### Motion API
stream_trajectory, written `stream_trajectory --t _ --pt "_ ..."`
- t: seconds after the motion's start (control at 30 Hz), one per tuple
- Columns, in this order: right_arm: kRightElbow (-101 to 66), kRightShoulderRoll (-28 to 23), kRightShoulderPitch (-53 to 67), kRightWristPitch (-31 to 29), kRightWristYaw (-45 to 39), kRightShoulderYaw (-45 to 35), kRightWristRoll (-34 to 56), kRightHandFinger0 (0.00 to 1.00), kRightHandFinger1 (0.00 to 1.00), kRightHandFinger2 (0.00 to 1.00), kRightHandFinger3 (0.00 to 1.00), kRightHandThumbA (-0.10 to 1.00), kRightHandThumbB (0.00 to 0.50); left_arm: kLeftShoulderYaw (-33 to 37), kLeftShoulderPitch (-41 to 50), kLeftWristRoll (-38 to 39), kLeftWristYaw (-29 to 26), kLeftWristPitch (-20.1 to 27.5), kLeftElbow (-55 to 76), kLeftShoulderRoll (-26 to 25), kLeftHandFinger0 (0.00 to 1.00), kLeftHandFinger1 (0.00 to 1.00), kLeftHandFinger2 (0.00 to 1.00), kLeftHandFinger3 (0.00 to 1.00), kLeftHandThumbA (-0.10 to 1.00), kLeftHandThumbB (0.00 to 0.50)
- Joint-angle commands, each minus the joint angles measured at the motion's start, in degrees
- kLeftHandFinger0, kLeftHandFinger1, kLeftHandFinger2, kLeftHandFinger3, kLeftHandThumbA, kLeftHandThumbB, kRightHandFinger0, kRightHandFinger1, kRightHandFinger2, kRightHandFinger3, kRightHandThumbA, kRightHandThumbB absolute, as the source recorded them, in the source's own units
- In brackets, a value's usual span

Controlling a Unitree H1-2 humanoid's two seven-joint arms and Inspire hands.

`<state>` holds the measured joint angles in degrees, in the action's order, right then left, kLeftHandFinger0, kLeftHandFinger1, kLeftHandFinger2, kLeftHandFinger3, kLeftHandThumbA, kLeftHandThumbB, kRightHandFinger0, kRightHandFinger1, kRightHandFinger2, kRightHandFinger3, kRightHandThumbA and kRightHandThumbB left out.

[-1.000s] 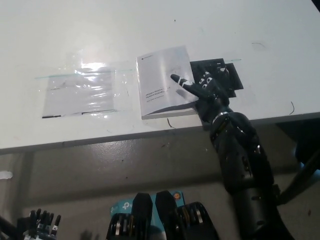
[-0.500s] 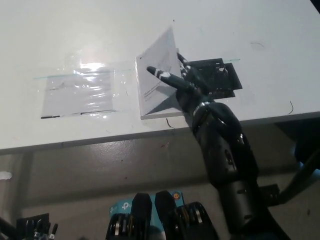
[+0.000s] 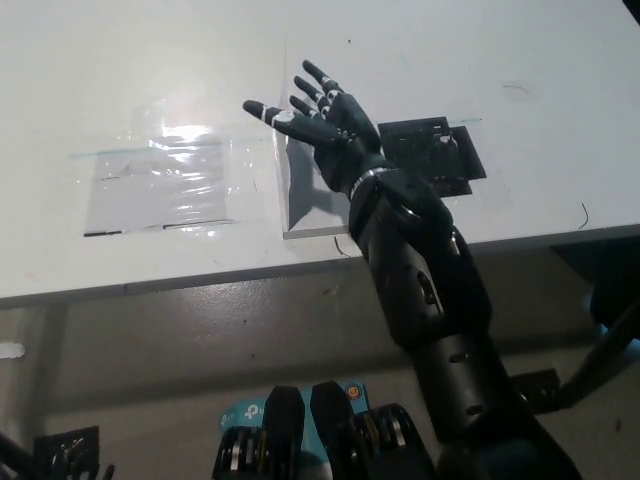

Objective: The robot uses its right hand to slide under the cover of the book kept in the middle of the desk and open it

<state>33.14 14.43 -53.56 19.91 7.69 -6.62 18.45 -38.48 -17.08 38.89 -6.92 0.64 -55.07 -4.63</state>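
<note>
A clear plastic sleeve (image 3: 160,185) is seen flat on the white desk (image 3: 450,50) at centre left. At frame centre the book (image 3: 305,200) lies near the desk's front edge, largely covered by the right hand (image 3: 320,125), fingers spread wide, holding nothing. A black mat (image 3: 440,150) lies just right.

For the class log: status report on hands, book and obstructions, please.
Right hand open, fingers spread above the book. Cover raised, shown edge-on. Left hand partly in view at the bottom-left corner. Black pad beside the book, not blocking.
</note>
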Motion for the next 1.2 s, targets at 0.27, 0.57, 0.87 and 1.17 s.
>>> stream_trajectory --t 0.27,0.57,0.87,1.17 --pt "0.9 3.4 3.7 -2.3 -1.3 0.1 -0.4 1.0 1.0 1.0 1.0 1.0 0.268 1.7 -2.4 -1.8 -2.8 -1.3 0.2 -1.7 0.64 0.75 0.71 0.71 0.97 0.267" --pt "3.6 4.2 5.4 -3.8 -1.3 -0.1 -0.8 1.0 1.0 1.0 1.0 1.0 0.267 2.8 -3.5 -3.0 -3.5 -2.0 1.1 -1.7 0.62 0.73 0.69 0.7 0.94 0.271" --pt "8.2 3.0 0.6 -5.5 -1.9 5.9 -6.3 1.0 1.0 1.0 1.0 1.0 0.281 4.0 -3.2 -3.2 -3.0 -2.3 1.7 -2.1 0.66 0.75 0.74 0.73 0.96 0.258" --pt "14.3 -3.5 -9.6 -8.2 -4.8 23.6 -21.6 0.76 0.9 1.0 1.0 1.0 0.32 5.3 -2.9 -4.1 -1.8 -3.3 2.7 -2.7 0.68 0.78 0.77 0.81 1.0 0.272"
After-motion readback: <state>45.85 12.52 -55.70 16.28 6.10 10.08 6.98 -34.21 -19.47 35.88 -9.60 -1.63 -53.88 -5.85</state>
